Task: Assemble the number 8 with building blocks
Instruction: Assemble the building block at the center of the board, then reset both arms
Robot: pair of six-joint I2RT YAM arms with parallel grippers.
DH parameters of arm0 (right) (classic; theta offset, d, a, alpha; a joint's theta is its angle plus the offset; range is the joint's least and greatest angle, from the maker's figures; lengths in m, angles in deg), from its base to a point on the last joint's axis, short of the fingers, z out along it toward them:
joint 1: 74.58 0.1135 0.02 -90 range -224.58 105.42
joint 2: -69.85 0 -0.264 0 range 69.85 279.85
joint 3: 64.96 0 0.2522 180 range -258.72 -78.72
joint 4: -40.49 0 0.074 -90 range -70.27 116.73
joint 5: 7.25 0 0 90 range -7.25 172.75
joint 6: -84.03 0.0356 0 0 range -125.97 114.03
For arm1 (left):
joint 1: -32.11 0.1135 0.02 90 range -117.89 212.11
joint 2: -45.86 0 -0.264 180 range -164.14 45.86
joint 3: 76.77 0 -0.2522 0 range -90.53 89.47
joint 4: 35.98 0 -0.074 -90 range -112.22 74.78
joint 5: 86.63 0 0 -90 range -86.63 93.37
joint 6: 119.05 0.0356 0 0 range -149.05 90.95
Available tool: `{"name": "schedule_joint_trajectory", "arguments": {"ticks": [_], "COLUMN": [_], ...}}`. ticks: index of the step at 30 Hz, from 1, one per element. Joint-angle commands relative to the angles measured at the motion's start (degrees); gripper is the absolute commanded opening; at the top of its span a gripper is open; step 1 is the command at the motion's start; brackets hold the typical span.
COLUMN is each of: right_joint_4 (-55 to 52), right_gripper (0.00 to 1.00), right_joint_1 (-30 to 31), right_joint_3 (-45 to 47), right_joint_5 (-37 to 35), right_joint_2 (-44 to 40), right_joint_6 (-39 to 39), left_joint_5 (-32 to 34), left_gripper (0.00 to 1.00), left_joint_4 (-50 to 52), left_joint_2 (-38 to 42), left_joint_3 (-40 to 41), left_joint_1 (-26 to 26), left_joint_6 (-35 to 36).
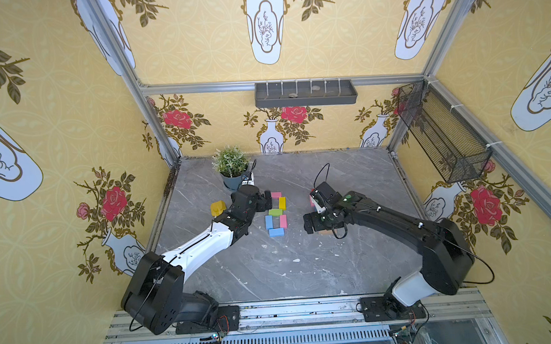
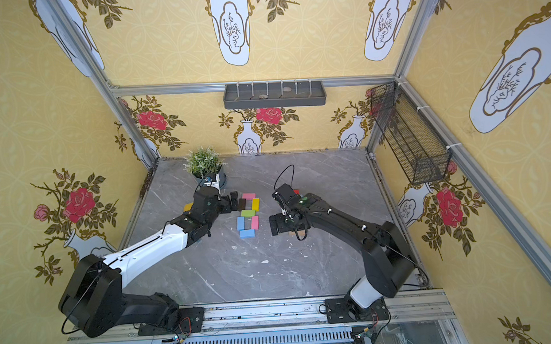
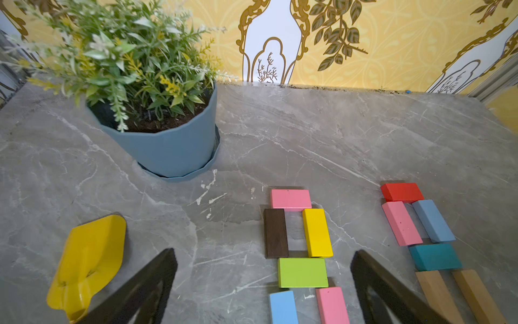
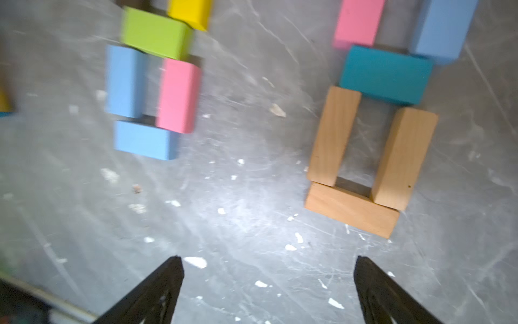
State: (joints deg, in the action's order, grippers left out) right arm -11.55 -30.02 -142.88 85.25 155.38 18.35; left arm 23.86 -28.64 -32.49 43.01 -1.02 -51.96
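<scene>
Blocks lie flat on the grey table (image 1: 272, 275) in two figure-eight outlines, side by side with a bare strip between them.

The middle outline runs from a pink top block (image 3: 291, 199) down a brown block (image 3: 276, 232) and a yellow block (image 3: 318, 232) to a green crossbar (image 3: 302, 272). Below that come a light blue block (image 3: 283, 307), a second pink block (image 3: 332, 305) and a blue bottom block (image 4: 144, 140). The left gripper (image 3: 263, 254) hangs just beside the brown block's outer edge, jaws spread wide and empty. Whether a finger touches that block cannot be told.

The other outline has a red block (image 3: 402, 192), a pink side block (image 3: 401, 223), a grey-blue block (image 3: 433, 221), a teal crossbar (image 3: 434, 256), two tan uprights (image 4: 333, 136) and a tan bottom block (image 4: 351, 209). The right arm hides most of it in both top views. The right gripper (image 4: 268, 259) hangs near the tan bottom block, over bare table on the side toward the middle outline, jaws wide apart and holding nothing.

A potted plant (image 1: 230, 163) stands close behind the left gripper, and a yellow scoop (image 3: 89, 261) lies at that arm's outer side. The front half of the table is open, with only pale specks.
</scene>
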Motion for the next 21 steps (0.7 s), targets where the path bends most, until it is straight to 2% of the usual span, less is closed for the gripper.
{"name": "schedule_joint_trajectory", "arguments": {"ticks": [1, 6, 11, 17, 21], "right_joint_4": [8.2, 21.7, 33.1, 43.9, 52.2], "right_gripper": [0.98, 0.98, 0.97, 0.98, 0.98], "right_joint_1": [-0.1, -3.5, -11.2, -16.8, -22.9], "right_joint_3": [2.2, 11.8, 21.5, 29.4, 34.8], "right_joint_5": [-2.7, -13.5, -19.4, -29.0, -28.1], "right_joint_2": [-6.0, -17.5, -25.1, -25.7, -23.1], "right_joint_6": [0.6, -0.6, -5.3, -13.7, -16.5], "left_joint_5": [3.0, 9.4, 13.9, 15.6, 15.8], "left_gripper": [1.00, 1.00, 1.00, 1.00, 1.00], "left_joint_4": [-1.2, -6.8, -9.5, -15.5, -20.9], "left_joint_2": [2.1, 8.0, 15.3, 23.0, 25.3], "left_joint_3": [2.2, 8.8, 14.7, 23.0, 27.6], "left_joint_1": [0.1, 0.1, 1.7, 6.4, 10.2], "left_joint_6": [2.8, 8.4, 12.3, 15.6, 16.8]}}
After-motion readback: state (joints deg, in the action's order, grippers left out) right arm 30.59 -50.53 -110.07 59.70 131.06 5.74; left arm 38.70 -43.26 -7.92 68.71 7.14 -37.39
